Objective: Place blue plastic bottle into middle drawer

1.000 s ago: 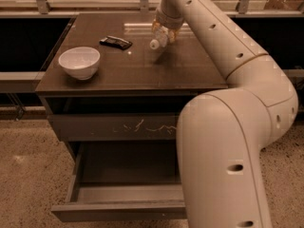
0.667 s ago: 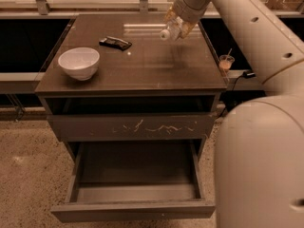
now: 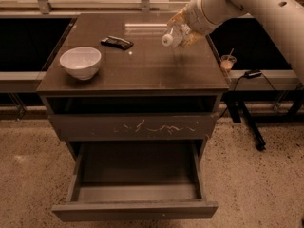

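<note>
Blue plastic bottle (image 3: 170, 37) gripped in pincer (image 3: 181, 32) over tabletop (image 3: 142, 75) — white bowl (image 3: 80, 62), black packet (image 3: 117, 42), middle drawer (image 3: 137, 171) open

White bowl (image 3: 80, 62) on tabletop (image 3: 142, 72), blk packet (image 3: 117, 42) behind it, scratched drawer front (image 3: 130, 126) below, cup w/ straw (image 3: 228, 62)

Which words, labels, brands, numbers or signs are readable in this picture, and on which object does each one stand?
No text here can be read.
blue plastic bottle, held by the end effector above the back right of the cabinet top: any label is too blurred to read.
black packet: no legible print.
scratched drawer front: pale scratches only, not letters.
middle drawer: plain, no marking.
</note>
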Available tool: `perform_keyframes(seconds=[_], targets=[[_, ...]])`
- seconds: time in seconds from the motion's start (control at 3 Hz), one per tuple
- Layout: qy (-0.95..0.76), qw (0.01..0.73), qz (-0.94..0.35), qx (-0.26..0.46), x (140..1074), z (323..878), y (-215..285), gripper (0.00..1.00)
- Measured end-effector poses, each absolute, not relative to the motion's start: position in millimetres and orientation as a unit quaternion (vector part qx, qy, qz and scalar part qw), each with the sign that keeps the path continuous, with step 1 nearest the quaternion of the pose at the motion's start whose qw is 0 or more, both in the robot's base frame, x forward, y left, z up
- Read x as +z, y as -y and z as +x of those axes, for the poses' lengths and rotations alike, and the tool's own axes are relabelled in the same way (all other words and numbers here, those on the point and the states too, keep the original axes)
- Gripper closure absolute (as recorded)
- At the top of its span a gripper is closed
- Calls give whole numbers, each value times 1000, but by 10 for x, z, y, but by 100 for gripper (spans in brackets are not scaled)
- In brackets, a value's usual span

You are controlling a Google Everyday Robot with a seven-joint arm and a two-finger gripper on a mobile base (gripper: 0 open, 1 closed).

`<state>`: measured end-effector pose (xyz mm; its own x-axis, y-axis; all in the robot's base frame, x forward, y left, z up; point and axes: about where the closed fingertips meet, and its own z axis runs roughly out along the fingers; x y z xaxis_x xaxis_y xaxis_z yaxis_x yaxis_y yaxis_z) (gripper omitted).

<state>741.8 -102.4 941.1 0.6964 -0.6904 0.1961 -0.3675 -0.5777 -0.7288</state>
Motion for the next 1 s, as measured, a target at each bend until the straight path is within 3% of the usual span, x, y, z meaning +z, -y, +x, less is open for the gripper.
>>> perform_keyframes(seconds=[0.67, 1.0], targets=[[-279, 378, -858, -208, 9474, 7214, 923, 100], [-184, 445, -870, -105, 9544, 6180, 860, 100]])
